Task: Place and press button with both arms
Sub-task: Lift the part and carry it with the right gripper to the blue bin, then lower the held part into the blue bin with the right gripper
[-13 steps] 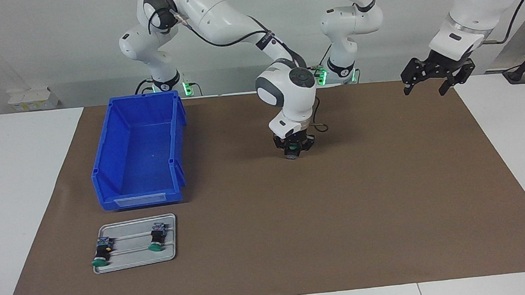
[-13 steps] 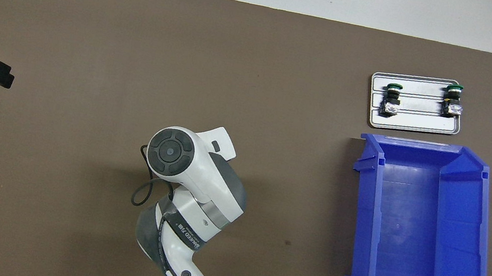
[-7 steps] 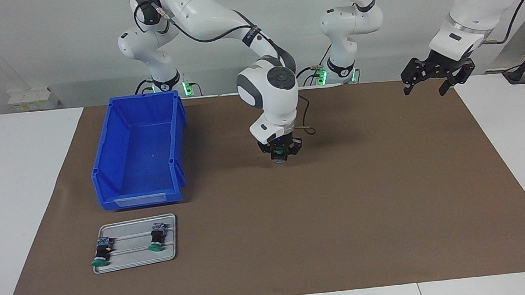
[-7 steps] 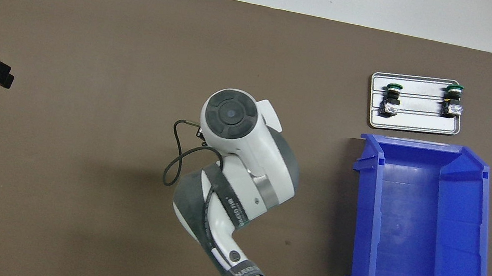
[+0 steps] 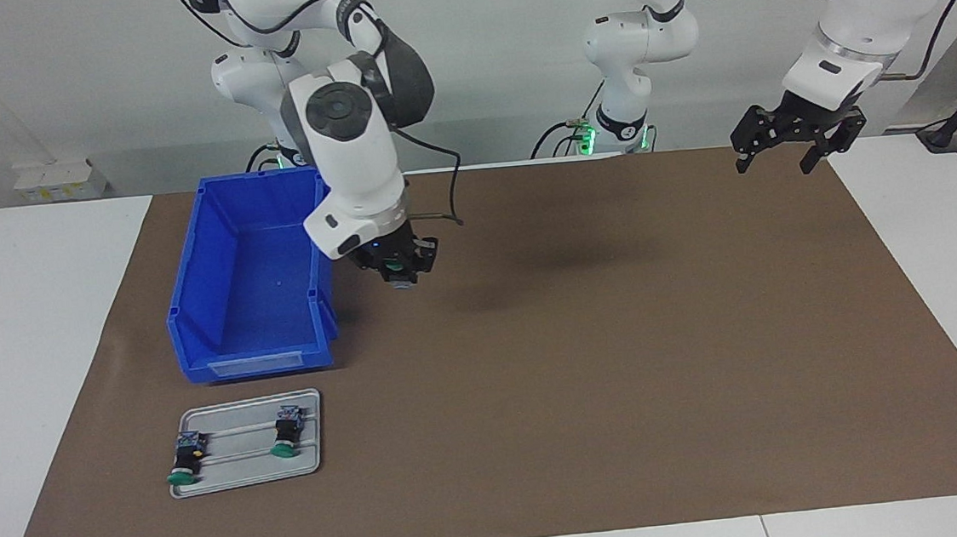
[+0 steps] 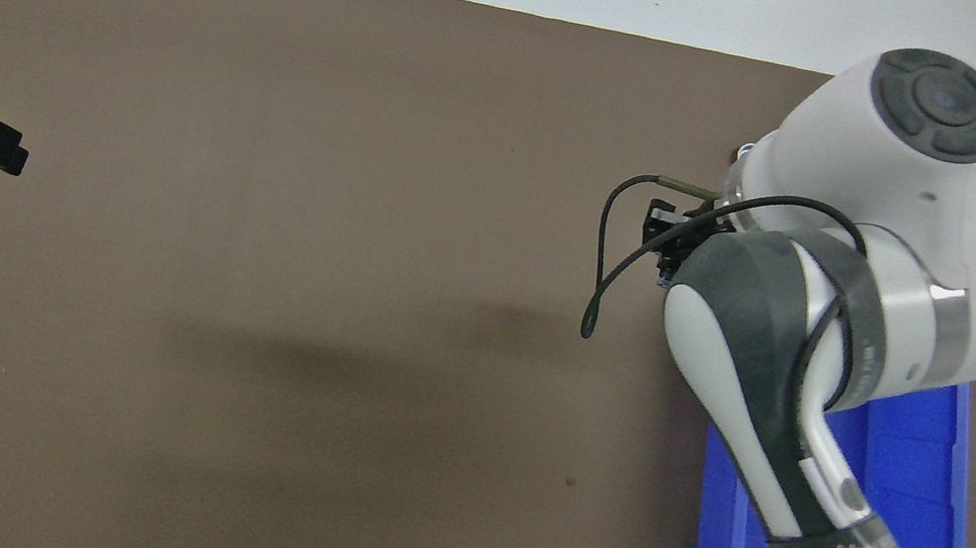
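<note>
Button [image 5: 397, 268] of the push-switch kind, with a round green cap and a grey-blue block base, hung in the air, pinched between the closed fingertips of the right arm's black two-finger gripper [image 5: 399, 275], just beside the wall of the open blue plastic bin [image 5: 193, 325] and over the brown mat [image 5: 622, 360]. The green cap showed between the links and the base pointed downward. Judged from that pose, the step in hand was carrying the button over the bin wall to set it inside; doing it well would call for enough height to clear the rim, a firm pinch until the base was low over the bin floor, and a release only once it was low and steady, so that it would not tumble or bounce. Two more green-capped buttons [image 5: 188, 455] lay on their sides on the flat grey metal tray [image 5: 247, 474], which sat farther from the robots than the bin. The left arm's black gripper [image 5: 781, 151] waited with its jaws spread wide and empty, above the mat's edge at its own end of the table.
</note>
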Motion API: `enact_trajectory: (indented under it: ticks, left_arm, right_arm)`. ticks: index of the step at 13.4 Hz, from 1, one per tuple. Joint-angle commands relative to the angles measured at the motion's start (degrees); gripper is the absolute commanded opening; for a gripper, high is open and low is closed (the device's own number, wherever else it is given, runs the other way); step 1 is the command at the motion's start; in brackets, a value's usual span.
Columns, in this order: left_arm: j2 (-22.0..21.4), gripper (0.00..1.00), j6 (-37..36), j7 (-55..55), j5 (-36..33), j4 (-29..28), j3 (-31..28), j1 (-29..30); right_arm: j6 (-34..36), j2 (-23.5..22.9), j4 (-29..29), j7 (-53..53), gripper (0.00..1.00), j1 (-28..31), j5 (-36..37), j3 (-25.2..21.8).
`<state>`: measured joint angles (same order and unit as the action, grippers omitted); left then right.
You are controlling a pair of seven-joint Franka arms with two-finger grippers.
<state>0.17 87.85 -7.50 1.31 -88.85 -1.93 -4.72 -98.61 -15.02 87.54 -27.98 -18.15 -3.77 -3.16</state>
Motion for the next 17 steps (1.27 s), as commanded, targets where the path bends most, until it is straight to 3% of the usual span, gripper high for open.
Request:
enact_trajectory:
  ticks: [1,4,7,10,17]
  left_arm:
    - [-1.5,1.00,-0.2,0.5,0.1,-1.6,0.5,0.9]
    - [-1.5,1.00,-0.2,0.5,0.1,-1.6,0.5,0.9]
    - [-1.5,1.00,-0.2,0.5,0.1,-1.6,0.5,0.9]
    - [-1.5,1.00,-0.2,0.5,0.1,-1.6,0.6,0.9]
    - [-1.5,1.00,-0.2,0.5,0.1,-1.6,0.6,0.9]
  right_arm:
    - [0.4,1.1,1.3,6.2,0.26,7.1,3.0,0.6]
    - [-0.7,2.1,3.8,10.6,0.26,12.8,4.0,0.6]
    - [-8.8,6.4,15.0,14.9,0.26,16.7,4.1,0.7]
    - [-18.6,10.2,26.7,14.7,0.26,16.5,4.0,0.8]
    - [-35.5,8.9,37.2,15.2,0.26,15.9,4.0,0.9]
